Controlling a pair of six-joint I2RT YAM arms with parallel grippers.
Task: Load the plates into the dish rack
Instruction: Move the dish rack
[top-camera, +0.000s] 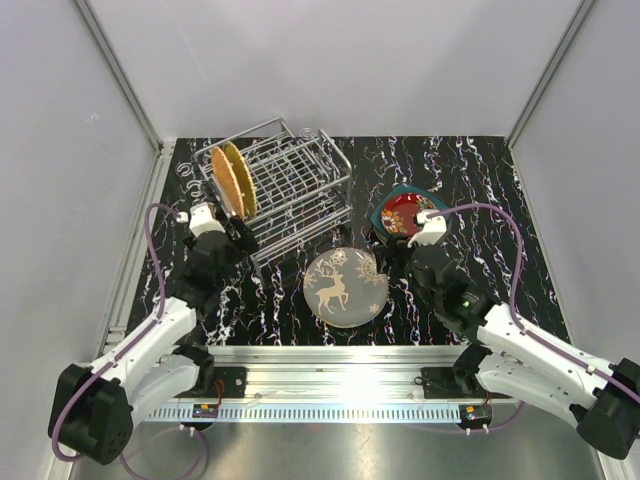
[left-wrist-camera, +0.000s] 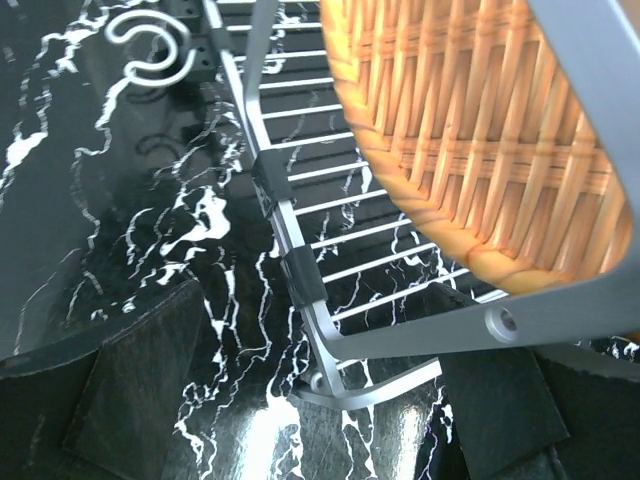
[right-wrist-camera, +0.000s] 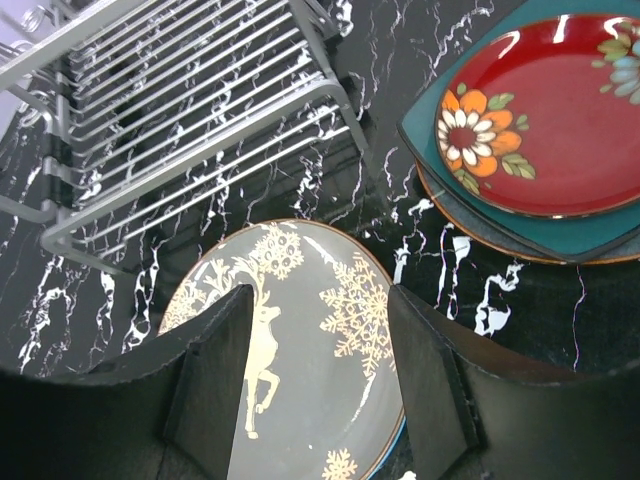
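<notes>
The right fingers (right-wrist-camera: 215, 385) are partly open and hold nothing. They're poised above the far-right edge of the grey reindeer plate (right-wrist-camera: 300, 380), off to the right of the white stag. That plate lies flat on the bench (top-camera: 480, 180), midway along and close to the near edge, not touching the rack.

It's glazed and stiff, and I'd judge it ceramic: some weight to it, slick under the pads, and likely to chip if dropped. Lying flat like that, it offers no face to pinch. The rim is the place, one finger over the lip and one tucked beneath, and the side of the rim nearest the arm looks easiest to reach.

Further out, toward the far right of the bench, the red flowered plate (right-wrist-camera: 540, 120) sits on the dark teal plate (right-wrist-camera: 590, 240). A brownish rim peeks out from under that. They have the same shiny glaze and want the same caution, and I'd say a stack should be lifted from the top.

Over on the other side, the left fingers (left-wrist-camera: 130, 400) are parted as well, and empty, raised at the near end of the dish rack (left-wrist-camera: 420, 335). The orange woven plate (left-wrist-camera: 480, 130) stands on edge in the rack, up toward the far-left corner. That one looks light and rough, easy to grip. Most of the wire slots beside it look free for the next plate.
</notes>
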